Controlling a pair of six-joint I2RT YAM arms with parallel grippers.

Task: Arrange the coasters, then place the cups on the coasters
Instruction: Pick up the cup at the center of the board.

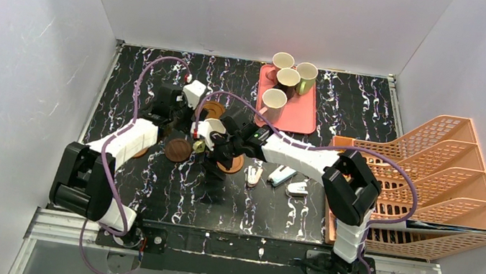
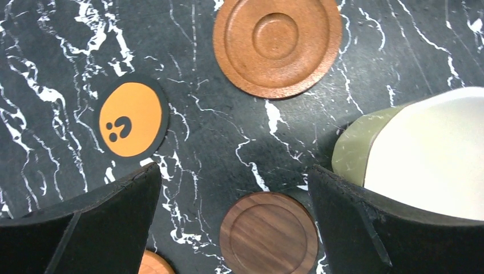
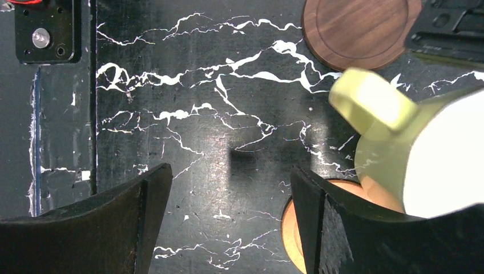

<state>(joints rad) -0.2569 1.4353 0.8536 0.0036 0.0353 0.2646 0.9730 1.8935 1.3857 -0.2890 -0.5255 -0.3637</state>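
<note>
My left gripper (image 2: 234, 171) hangs open over the black marble table, nothing between its fingers. Below it lies a dark walnut coaster (image 2: 268, 234), with a copper-brown coaster (image 2: 278, 43) beyond and an orange smiley disc (image 2: 130, 119) to the left. A yellow-green cup (image 2: 422, 154) stands just outside its right finger. My right gripper (image 3: 231, 169) is also open and empty. The same cup (image 3: 422, 148) stands beside its right finger near an orange coaster (image 3: 374, 193). Several more cups (image 1: 288, 80) stand on and by the pink tray (image 1: 301, 117).
An orange stacked file rack (image 1: 429, 187) fills the right side. Small white stapler-like items (image 1: 281, 178) lie just right of the right gripper. Another orange coaster (image 2: 153, 264) peeks out at the left wrist view's bottom edge. Grey walls surround the table.
</note>
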